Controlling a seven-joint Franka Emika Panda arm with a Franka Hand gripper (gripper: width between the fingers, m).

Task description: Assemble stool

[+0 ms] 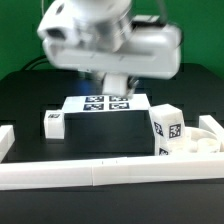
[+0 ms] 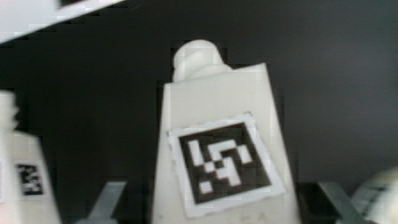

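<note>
Gripper (image 2: 222, 203) fingers (image 2: 107, 203) closed on the white plastic rectangular leg block with a black-and-white square tag (image 2: 221, 150) above the black table (image 2: 107, 90); advise keeping hold of its flat sides and lowering squarely before opening.

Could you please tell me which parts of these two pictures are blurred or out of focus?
Exterior view: the arm is smeared with blur, while the marker board looks fairly sharp. Wrist view: the leg block is soft, though its tag is legible; the claw is blurred at both fingertips.
</note>
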